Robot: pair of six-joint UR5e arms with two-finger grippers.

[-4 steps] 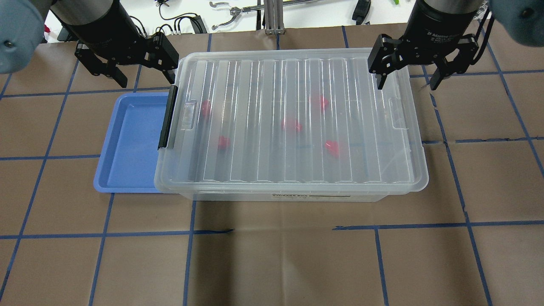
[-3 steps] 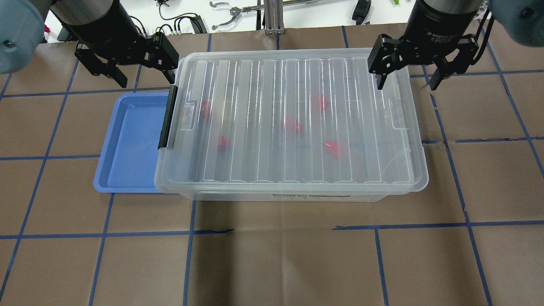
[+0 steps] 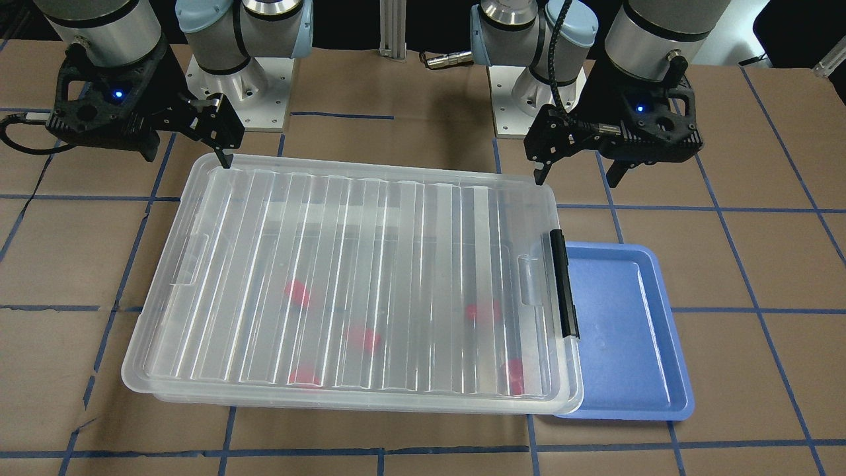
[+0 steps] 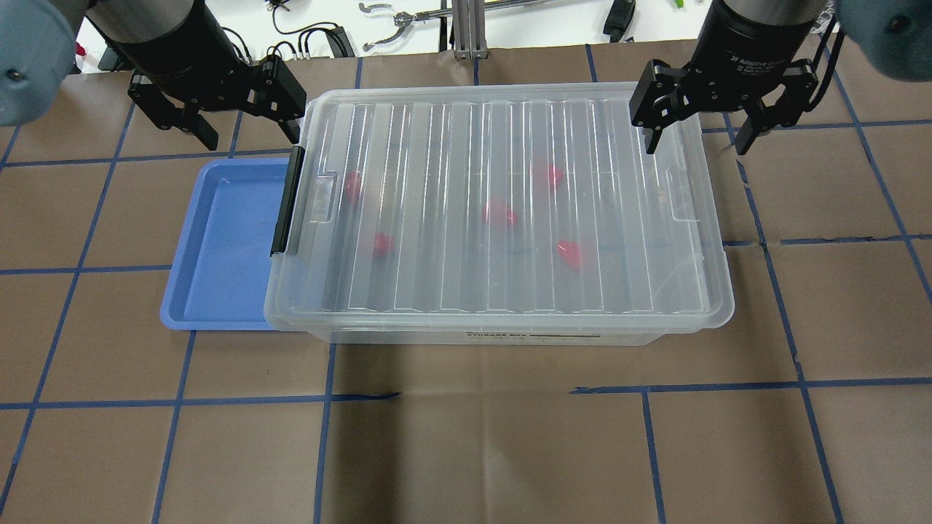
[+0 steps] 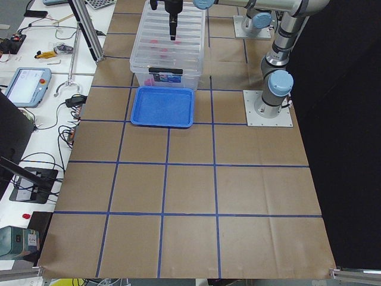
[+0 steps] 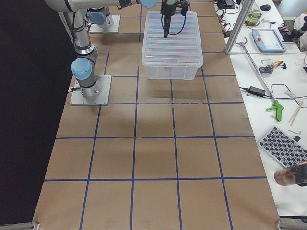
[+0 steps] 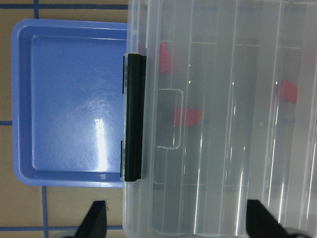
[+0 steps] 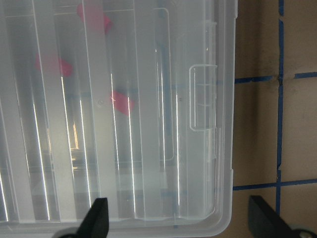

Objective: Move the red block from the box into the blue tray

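The clear box (image 4: pixel 437 284) sits mid-table with its ribbed lid on and its black latch (image 4: pixel 285 211) at its left end. Several red blocks (image 4: pixel 499 214) lie inside, blurred through the lid (image 3: pixel 365 339). The blue tray (image 4: pixel 218 240) lies empty against the latch end, its edge under the box rim (image 3: pixel 621 330). My left gripper (image 4: pixel 247 131) is open and empty above the box's back-left corner; its wrist view shows the latch (image 7: pixel 133 119) and the tray (image 7: pixel 74 99). My right gripper (image 4: pixel 697 142) is open and empty above the back-right corner (image 8: pixel 218 198).
The table is brown with a blue tape grid. Tools and cables (image 4: pixel 393 29) lie on the white bench beyond the far edge. The arm bases (image 3: pixel 238 92) stand in front of the box. A tablet (image 5: pixel 27 86) and more tools lie on side benches.
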